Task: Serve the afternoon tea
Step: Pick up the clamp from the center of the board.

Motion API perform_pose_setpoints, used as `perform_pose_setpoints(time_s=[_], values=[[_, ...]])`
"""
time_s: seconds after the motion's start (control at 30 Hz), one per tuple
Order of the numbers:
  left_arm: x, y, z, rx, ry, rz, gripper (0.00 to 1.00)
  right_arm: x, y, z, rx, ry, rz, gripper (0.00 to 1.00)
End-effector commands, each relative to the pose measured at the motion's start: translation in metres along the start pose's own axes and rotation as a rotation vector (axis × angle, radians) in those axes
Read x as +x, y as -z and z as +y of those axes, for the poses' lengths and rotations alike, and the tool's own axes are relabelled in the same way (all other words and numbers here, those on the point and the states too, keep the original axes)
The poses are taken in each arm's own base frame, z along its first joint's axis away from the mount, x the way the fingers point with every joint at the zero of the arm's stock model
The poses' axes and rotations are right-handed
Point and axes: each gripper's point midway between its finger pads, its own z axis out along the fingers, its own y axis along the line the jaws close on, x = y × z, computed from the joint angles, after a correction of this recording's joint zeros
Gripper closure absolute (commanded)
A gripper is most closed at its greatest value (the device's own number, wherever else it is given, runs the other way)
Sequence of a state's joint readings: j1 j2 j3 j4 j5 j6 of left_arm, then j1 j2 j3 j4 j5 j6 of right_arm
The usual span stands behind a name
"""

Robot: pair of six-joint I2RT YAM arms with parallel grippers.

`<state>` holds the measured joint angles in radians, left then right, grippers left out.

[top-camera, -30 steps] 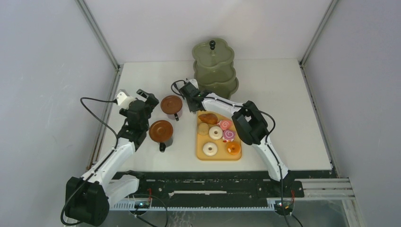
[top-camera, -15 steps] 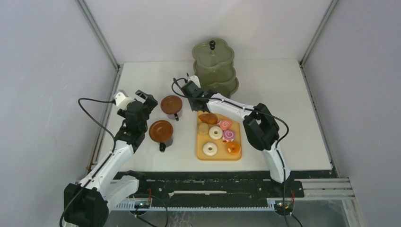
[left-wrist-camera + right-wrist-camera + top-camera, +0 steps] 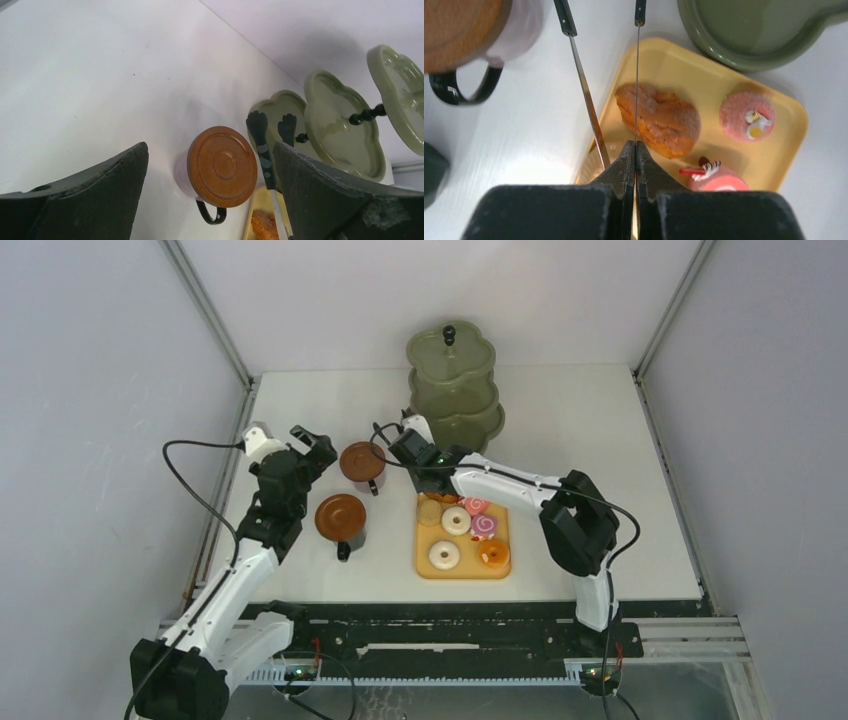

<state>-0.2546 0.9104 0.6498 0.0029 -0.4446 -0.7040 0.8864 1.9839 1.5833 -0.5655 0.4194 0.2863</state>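
The olive-green three-tier stand [image 3: 452, 380] with a black knob stands at the back. Two pale cups [image 3: 362, 462] [image 3: 340, 517] with brown lids on top sit left of the yellow tray [image 3: 422, 540], which holds small donuts [image 3: 444, 556], pink swirl cakes [image 3: 484, 525] and a brown bun [image 3: 659, 120]. My right gripper [image 3: 635, 145] is shut on the black tongs [image 3: 584, 90], whose arms reach past the bun toward the stand's bottom tier [image 3: 749, 30]. My left gripper [image 3: 210, 147] is open above the table, with the far cup [image 3: 222, 166] in view between its fingers and nothing held.
The tongs' black tips [image 3: 260, 135] lie between the far cup and the stand. A pink round cake [image 3: 746, 115] sits at the tray's far right corner. Grey walls close in the table on three sides.
My right wrist has shifted right and nearer with the tongs, over the tray's far left corner, and its elbow has swung to the right. The left arm has barely moved.
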Motion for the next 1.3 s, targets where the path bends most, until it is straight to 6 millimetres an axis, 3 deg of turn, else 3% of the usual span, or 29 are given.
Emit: perform_pose_setpoints(time_s=[0.0, 0.47, 0.83, 1.27], values=[[-0.024, 0.01, -0.033, 0.124, -0.03, -0.012, 0.02, -0.016, 0.038, 0.001, -0.012, -0.043, -0.098, 1.0], [-0.02, 0.045, -0.062, 0.264, -0.11, 0.035, 0.03, 0.048, 0.073, -0.005, 0.025, -0.077, -0.068, 1.0], [0.01, 0.068, -0.092, 0.395, -0.229, 0.156, 0.05, 0.062, 0.121, -0.002, 0.014, -0.089, -0.13, 1.0], [0.048, 0.071, -0.103, 0.436, -0.281, 0.283, 0.04, 0.076, 0.172, 0.023, -0.033, -0.056, -0.213, 1.0]])
